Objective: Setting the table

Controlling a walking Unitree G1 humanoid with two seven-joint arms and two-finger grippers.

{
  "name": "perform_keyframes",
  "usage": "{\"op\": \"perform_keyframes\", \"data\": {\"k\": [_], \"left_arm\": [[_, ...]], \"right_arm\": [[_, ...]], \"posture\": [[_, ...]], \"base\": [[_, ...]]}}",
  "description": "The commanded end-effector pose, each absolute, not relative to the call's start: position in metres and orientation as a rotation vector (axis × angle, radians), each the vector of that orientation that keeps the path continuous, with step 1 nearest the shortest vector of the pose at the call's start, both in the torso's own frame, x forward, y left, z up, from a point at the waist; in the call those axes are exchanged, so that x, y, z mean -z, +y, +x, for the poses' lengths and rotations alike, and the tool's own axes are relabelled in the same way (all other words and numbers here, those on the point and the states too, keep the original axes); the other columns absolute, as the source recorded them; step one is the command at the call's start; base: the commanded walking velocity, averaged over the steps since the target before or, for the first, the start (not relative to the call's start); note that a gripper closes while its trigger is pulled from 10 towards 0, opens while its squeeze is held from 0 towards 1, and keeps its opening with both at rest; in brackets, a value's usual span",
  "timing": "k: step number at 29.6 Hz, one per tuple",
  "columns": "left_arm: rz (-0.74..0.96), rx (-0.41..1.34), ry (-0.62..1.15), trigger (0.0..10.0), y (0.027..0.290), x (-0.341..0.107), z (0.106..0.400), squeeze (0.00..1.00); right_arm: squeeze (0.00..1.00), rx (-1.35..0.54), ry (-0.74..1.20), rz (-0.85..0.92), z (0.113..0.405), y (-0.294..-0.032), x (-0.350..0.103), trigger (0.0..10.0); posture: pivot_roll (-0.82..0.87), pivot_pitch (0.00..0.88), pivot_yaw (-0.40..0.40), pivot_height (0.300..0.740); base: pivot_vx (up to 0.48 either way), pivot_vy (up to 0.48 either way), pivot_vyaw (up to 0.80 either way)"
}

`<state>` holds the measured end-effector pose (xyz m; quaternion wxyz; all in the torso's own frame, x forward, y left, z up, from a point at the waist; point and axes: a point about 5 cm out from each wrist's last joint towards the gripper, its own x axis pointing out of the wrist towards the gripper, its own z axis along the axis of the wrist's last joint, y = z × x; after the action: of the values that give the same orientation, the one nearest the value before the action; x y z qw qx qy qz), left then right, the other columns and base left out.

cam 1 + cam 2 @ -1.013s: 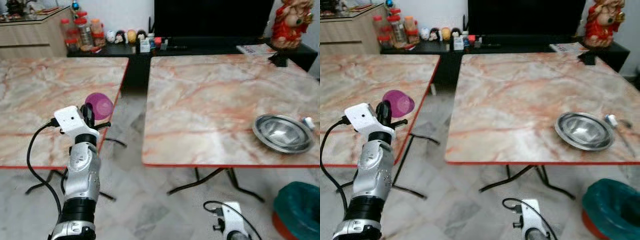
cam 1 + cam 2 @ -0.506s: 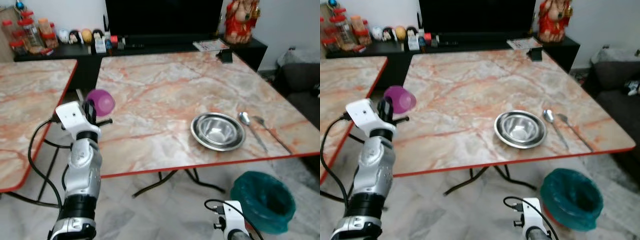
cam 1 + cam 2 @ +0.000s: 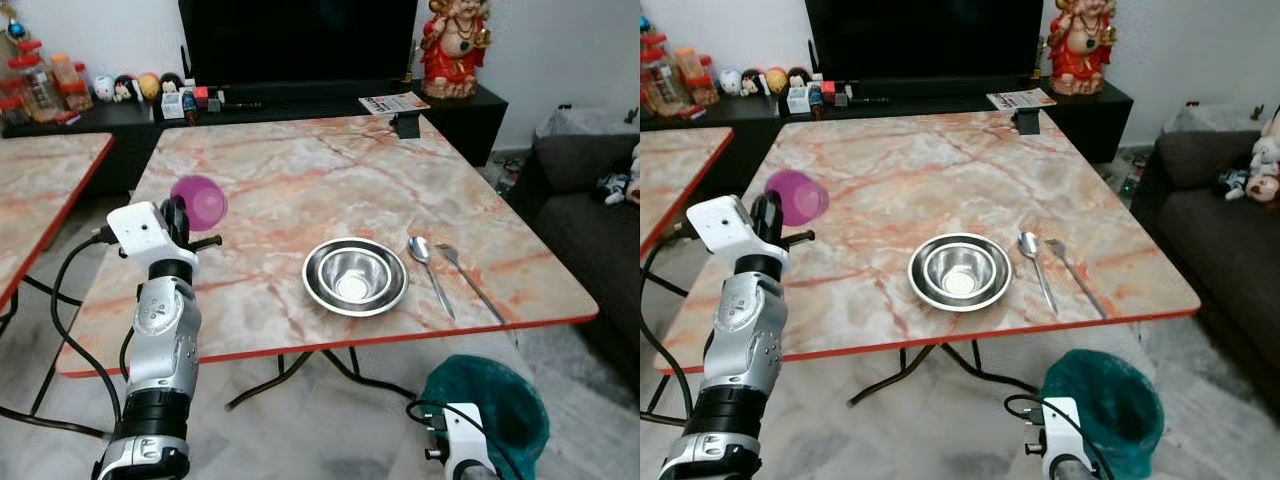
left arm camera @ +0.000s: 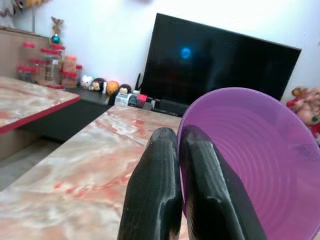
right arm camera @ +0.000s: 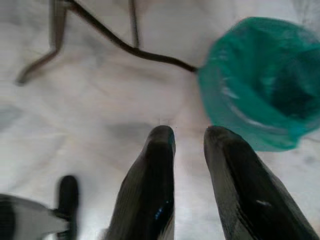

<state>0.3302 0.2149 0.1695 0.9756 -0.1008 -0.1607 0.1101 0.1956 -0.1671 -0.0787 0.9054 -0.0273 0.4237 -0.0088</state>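
Table [image 3: 250, 180]: bare marble from 9 to 12 o'clock of steel bowl [image 3: 355, 275] | spoon [image 3: 428, 258]; fork [image 3: 470, 282] block 3 o'clock

Even, soft daylight fills the head views, sharp across the frame, with faint shadows under the bench [image 3: 300, 180]. The steel bowl [image 3: 355, 276] shows a small glare at its centre. A blue reflection sits on the dark screen [image 4: 215, 60]. The right wrist view is blurred and softer, its background out of focus.
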Motion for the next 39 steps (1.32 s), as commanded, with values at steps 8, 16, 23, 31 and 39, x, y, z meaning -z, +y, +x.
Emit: {"op": "perform_keyframes", "data": {"k": [8, 16, 23, 31, 39], "left_arm": [[-0.178, -0.078, -0.281, 10.0, 0.207, -0.175, 0.335, 0.00], [-0.119, -0.103, -0.277, 10.0, 0.218, -0.184, 0.336, 0.00], [-0.079, -0.109, -0.212, 10.0, 0.221, -0.186, 0.343, 0.00], [-0.079, -0.057, 0.002, 10.0, 0.198, -0.156, 0.355, 0.00], [-0.071, -0.026, -0.006, 10.0, 0.180, -0.168, 0.367, 0.00]], "right_arm": [[0.00, 0.036, 0.884, -0.076, 0.195, -0.177, 0.078, 10.0], [0.00, 0.035, 0.888, -0.075, 0.194, -0.175, 0.079, 10.0], [0.00, 0.033, 0.895, -0.071, 0.192, -0.173, 0.080, 10.0], [0.00, 0.033, 0.895, -0.066, 0.192, -0.172, 0.080, 10.0], [0.00, 0.038, 0.898, -0.061, 0.191, -0.173, 0.081, 10.0]], "posture": [[0.04, 0.000, 0.022, 0.723], [0.04, 0.000, 0.027, 0.723], [0.04, 0.000, 0.031, 0.723], [0.03, 0.000, 0.036, 0.723], [0.03, 0.000, 0.041, 0.723]], "base": [[0.000, 0.000, 0.00], [0.000, 0.000, 0.00], [0.000, 0.000, 0.00], [0.000, 0.000, 0.00], [0.000, 0.000, 0.00]]}}
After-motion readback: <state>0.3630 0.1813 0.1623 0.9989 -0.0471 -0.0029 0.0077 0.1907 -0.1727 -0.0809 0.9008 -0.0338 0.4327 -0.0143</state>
